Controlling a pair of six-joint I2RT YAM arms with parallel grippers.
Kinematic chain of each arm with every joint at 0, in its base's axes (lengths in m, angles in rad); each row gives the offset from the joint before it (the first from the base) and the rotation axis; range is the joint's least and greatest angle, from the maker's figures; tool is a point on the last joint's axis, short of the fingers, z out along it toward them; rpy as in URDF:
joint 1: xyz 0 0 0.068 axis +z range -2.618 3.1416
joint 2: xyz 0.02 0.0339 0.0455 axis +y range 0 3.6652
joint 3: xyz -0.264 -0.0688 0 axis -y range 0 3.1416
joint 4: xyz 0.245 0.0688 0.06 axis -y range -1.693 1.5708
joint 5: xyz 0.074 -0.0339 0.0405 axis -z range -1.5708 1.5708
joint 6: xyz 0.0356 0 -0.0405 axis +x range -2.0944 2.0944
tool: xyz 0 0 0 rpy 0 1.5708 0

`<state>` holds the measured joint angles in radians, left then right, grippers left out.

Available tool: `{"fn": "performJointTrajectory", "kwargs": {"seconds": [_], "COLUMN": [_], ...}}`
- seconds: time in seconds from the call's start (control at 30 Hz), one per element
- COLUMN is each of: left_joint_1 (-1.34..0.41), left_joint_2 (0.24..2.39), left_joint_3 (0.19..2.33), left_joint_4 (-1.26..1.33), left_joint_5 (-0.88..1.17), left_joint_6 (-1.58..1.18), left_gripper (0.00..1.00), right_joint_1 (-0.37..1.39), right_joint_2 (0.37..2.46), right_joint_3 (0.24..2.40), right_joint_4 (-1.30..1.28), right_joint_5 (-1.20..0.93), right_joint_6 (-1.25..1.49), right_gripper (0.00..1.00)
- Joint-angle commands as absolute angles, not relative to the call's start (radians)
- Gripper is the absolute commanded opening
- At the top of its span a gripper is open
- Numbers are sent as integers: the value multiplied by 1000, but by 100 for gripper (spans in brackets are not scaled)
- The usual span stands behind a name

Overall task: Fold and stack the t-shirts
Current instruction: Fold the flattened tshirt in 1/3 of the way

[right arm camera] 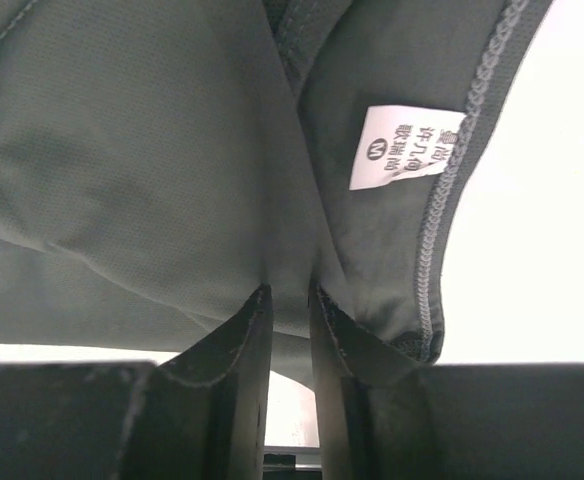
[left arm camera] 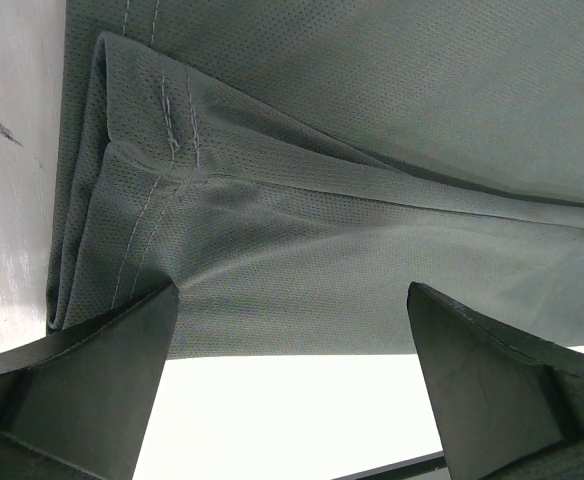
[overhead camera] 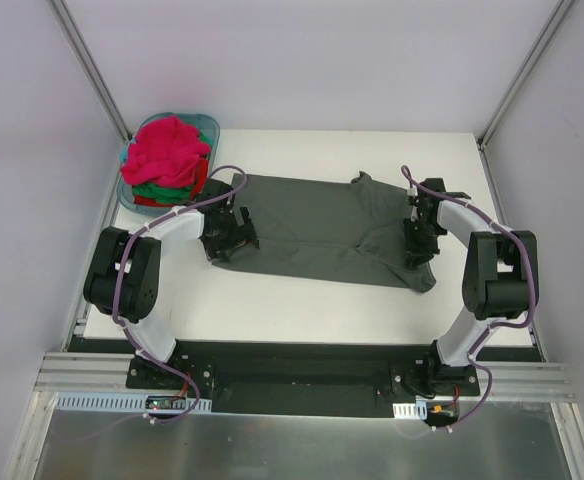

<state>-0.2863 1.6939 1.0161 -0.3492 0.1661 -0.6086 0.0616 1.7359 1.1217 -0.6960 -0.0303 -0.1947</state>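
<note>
Lying spread across the middle of the top view is the dark charcoal grey cloth t-shirt [overhead camera: 322, 225], on the white table [overhead camera: 302, 310], long axis left to right. More pink-red, red and green cloth shirts [overhead camera: 167, 155] sit heaped in the teal plastic basket [overhead camera: 210, 125], upper left of the frame, not yet touched by either arm.

Handling, as a judgement: thin mesh-knit fabric, light, limp and not fragile. It will sag and drag when lifted and slide easily on the smooth table. Best pinched at double-layer edges such as hems, seams and the collar, one grip at each end so the cloth stays taut through a fold.

Left gripper [overhead camera: 234, 232]: at the shirt's left end, jaws released and spread as wide as they go. In the left wrist view its two fingers [left arm camera: 122, 380] sit at the lower corners of the frame, straddling a stitched, folded edge, and hold nothing. Whether the tips touch the cloth cannot be told.

Right gripper [overhead camera: 417, 235]: at the shirt's right end, jaws clenched nearly together. The right wrist view shows a fold of the grey fabric beneath them, not yet pinched, lower centre of the frame. The small white neck label [right arm camera: 404, 147] and the stitched collar edge sit just up and right of the fingertips.
</note>
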Motion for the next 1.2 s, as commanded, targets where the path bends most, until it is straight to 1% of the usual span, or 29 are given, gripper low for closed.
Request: {"fn": "performJointTrajectory", "kwargs": {"seconds": [0.0,0.07,0.1,0.13,0.17,0.43,0.5,0.6,0.63,0.67,0.73,0.8,0.87,0.9,1.03,1.13,1.17], "left_joint_1": [-275,-273,-272,-272,-270,-268,-267,-265,-265,-264,-262,-261,-259,-259,-259,-259,-259], "left_joint_2": [1706,1706,1703,1701,1700,1701,1706,1712,1713,1716,1720,1718,1715,1713,1715,1718,1718], "left_joint_3": [997,997,996,997,994,996,996,994,997,997,997,996,994,994,993,996,996], "left_joint_4": [-396,-397,-397,-397,-397,-397,-397,-397,-397,-397,-397,-397,-399,-397,-397,-397,-397], "left_joint_5": [118,117,114,114,114,115,123,126,126,129,130,133,132,130,129,133,135], "left_joint_6": [-571,-571,-572,-572,-572,-571,-569,-563,-563,-563,-561,-557,-557,-558,-558,-558,-560], "left_gripper": [99,99,99,99,99,99,99,99,99,99,99,99,99,99,99,99,99], "right_joint_1": [55,55,55,55,54,55,55,54,54,55,54,51,46,45,44,46,46], "right_joint_2": [1733,1724,1718,1714,1707,1643,1634,1638,1650,1667,1693,1712,1720,1721,1707,1698,1695], "right_joint_3": [1129,1131,1131,1129,1127,1114,1111,1097,1092,1091,1083,1080,1074,1072,1060,1063,1065], "right_joint_4": [-707,-707,-709,-704,-706,-672,-686,-704,-710,-718,-721,-724,-729,-726,-712,-706,-707], "right_joint_5": [-142,-181,-187,-181,-176,-35,-20,-14,-27,-40,-51,-35,-44,-57,-84,-98,-94], "right_joint_6": [-196,-192,-192,-192,-189,-204,-213,-207,-209,-207,-204,-198,-186,-186,-178,-175,-169], "right_gripper": [21,14,10,2,1,1,2,27,40,48,59,61,61,57,29,29,26]}}
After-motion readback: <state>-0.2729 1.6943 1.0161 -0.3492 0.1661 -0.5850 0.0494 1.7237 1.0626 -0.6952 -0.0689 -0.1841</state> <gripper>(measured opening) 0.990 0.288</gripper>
